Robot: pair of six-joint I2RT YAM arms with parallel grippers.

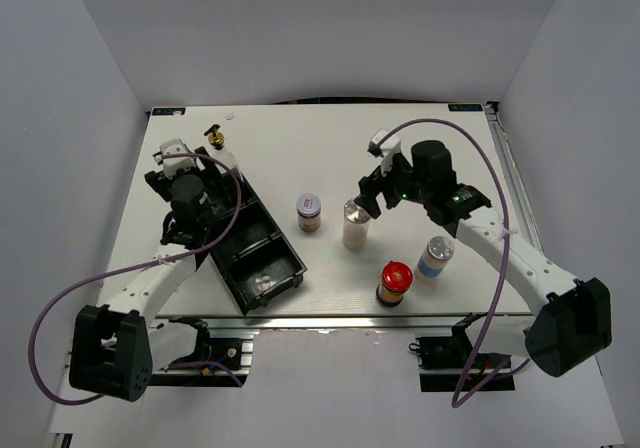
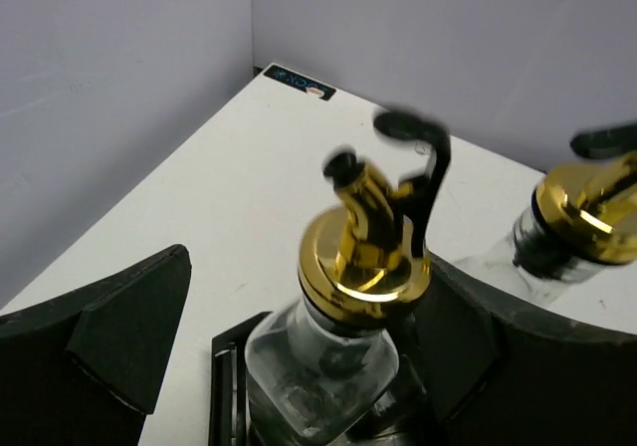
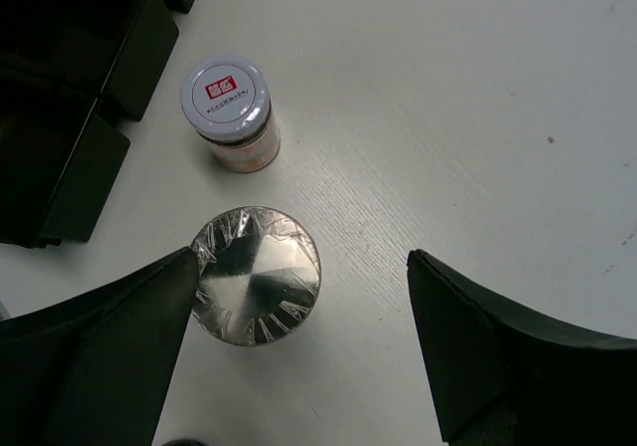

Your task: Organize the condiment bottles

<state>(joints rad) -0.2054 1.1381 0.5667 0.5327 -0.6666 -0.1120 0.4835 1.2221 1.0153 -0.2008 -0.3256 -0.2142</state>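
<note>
My left gripper (image 1: 188, 173) hangs over the far end of the black divided tray (image 1: 262, 258). In the left wrist view it (image 2: 318, 302) is open around a tall clear glass bottle with a gold pourer spout (image 2: 363, 257) that stands in the tray. A second gold-spout bottle (image 2: 587, 212) stands just right of it and also shows in the top view (image 1: 215, 140). My right gripper (image 1: 365, 201) is open above the silver-lidded jar (image 3: 256, 275); its left finger (image 3: 119, 336) is above the lid's edge. A white-lidded jar (image 1: 309, 211) stands left of it.
A red-lidded jar (image 1: 394, 281) and another silver-lidded jar (image 1: 435, 256) stand near the front right of the table. The tray's near compartments (image 1: 268, 273) hold no bottles. The white-lidded jar also shows in the right wrist view (image 3: 226, 108), beside the tray's edge (image 3: 70, 167).
</note>
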